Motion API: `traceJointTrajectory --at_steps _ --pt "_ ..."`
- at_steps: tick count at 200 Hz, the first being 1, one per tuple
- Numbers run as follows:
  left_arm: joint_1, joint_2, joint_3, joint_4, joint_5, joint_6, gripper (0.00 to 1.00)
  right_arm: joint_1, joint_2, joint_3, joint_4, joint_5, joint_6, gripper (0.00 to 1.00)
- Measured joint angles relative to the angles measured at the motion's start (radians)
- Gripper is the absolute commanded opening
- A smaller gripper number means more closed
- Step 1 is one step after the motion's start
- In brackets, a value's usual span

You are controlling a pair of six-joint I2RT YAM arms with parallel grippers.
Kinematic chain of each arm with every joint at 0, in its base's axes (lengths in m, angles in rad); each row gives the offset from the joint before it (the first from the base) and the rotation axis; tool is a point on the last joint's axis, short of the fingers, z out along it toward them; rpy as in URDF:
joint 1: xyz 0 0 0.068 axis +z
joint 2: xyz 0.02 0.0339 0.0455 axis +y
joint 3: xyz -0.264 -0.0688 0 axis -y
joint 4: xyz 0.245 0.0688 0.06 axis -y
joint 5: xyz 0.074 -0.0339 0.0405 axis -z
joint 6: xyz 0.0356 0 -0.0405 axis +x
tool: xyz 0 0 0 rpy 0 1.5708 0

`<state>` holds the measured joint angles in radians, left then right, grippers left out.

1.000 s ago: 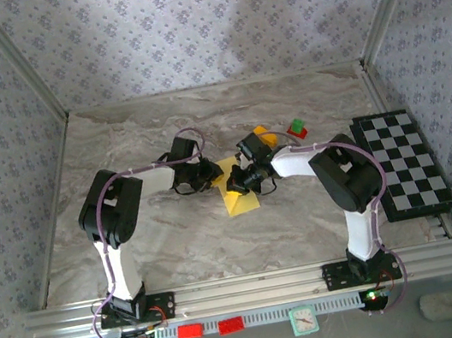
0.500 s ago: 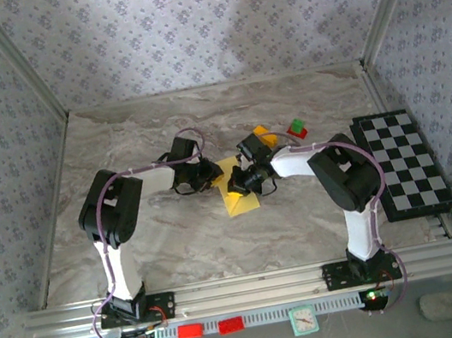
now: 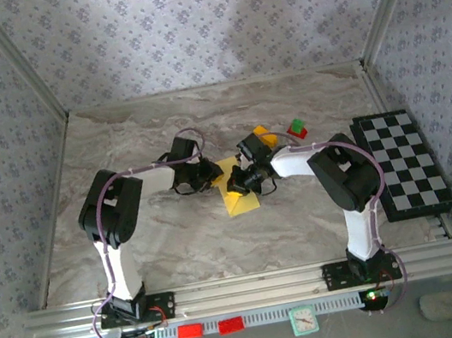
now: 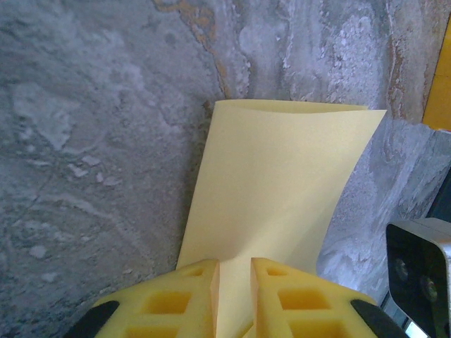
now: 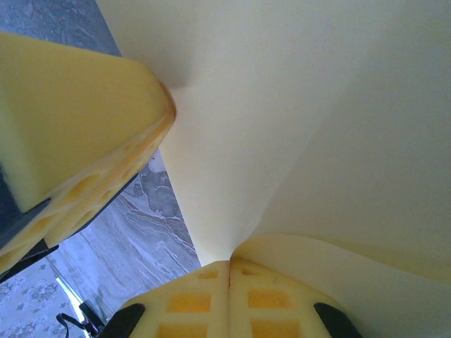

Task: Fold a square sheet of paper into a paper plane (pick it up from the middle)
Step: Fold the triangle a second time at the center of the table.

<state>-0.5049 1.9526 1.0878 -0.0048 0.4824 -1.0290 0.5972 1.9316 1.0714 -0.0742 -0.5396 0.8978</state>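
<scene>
- Top external view: both arms reach inward and meet over the middle of the marble table (image 3: 158, 232). The left gripper (image 3: 212, 174) and right gripper (image 3: 238, 182) sit just beside each other on the sheet of paper (image 3: 242, 201), which lies partly folded with its free end pointing toward the arm bases. An orange-yellow block (image 3: 264, 135) and a green-and-red block (image 3: 296, 128) lie near, behind the right wrist; the checkered board (image 3: 403, 161) is well apart.
- Left wrist view: the left gripper (image 4: 235, 290) has its jaws nearly together, resting on the edge of the sheet of paper (image 4: 282, 183), which fans away from the fingers (image 4: 187, 299) and bows above the table (image 4: 91, 141).
- Right wrist view: the right gripper (image 5: 229, 282) has its jaws pressed together on a pleat of the sheet of paper (image 5: 303, 105). A left finger (image 5: 77, 120) rests on the same paper close by.
- Risks, as I judge them: with the left fingers resting so near the right pinch, any pull in opposite directions could tear the thin paper or drag it out of the right grip. Uneven motion would set the crease askew. The foam fingers could also collide, and a wide swing of the right wrist might knock the orange-yellow block.
</scene>
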Motion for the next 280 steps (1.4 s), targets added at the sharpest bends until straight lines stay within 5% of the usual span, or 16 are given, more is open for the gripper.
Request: traceJointTrajectory --at_steps 180,280 --pt "-0.001 0.000 0.002 -0.002 0.000 0.000 0.20 -0.009 0.016 0.003 0.004 -0.026 0.000 0.03" --pt "0.096 -0.116 0.043 -0.109 -0.049 0.038 0.32 -0.009 0.019 0.021 0.016 -0.049 0.004 0.36"
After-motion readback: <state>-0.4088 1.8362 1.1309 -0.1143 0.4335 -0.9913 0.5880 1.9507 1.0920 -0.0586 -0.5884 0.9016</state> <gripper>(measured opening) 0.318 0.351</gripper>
